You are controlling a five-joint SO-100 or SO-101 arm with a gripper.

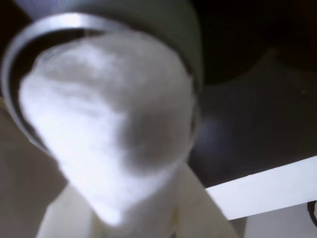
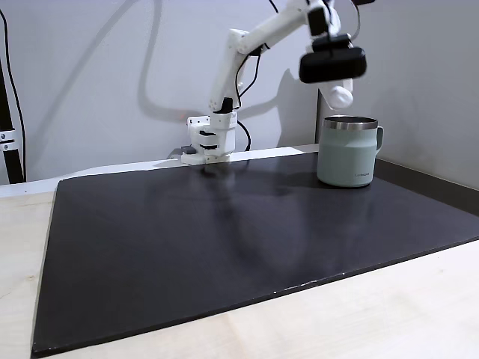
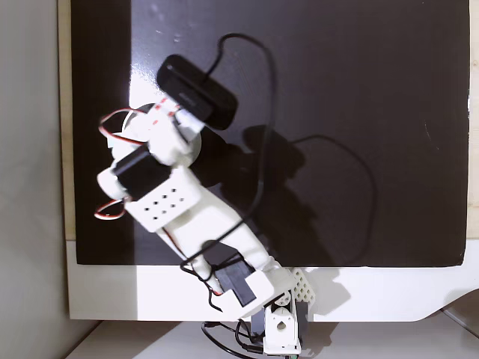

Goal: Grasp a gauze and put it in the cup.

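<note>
Currently the gripper [image 2: 340, 96] hangs above the cup [image 2: 349, 152] in a fixed view, with the gauze [image 2: 341, 95] showing as a white lump at its lower end, clear of the steel rim and not yet inside. In the wrist view the gauze [image 1: 106, 134] sits clamped between the pale fingers [image 1: 198, 208], closed onto the roll, and the cup's rim [image 1: 74, 22] curves behind and around its upper part. The cup stands upright on the dark mat [image 2: 224, 247] covering the bench [image 2: 419, 314], near the mat's far right corner in that fixed view.

Risks from this position:

- Alignment. The roll appears to hang nearer the left side of the cup mouth than its middle. Released here, it could strike the rim and tumble onto the mat.
- Fabric cling. Soft gauze may stick to one finger on opening and swing sideways instead of dropping straight.
- Contact on descent. Lowering off-centre could bring a finger or the wrist camera [image 2: 333, 63] against the rim and push the cup.
- The wrist view is blurred; the exact gap between roll and rim cannot be read.
</note>
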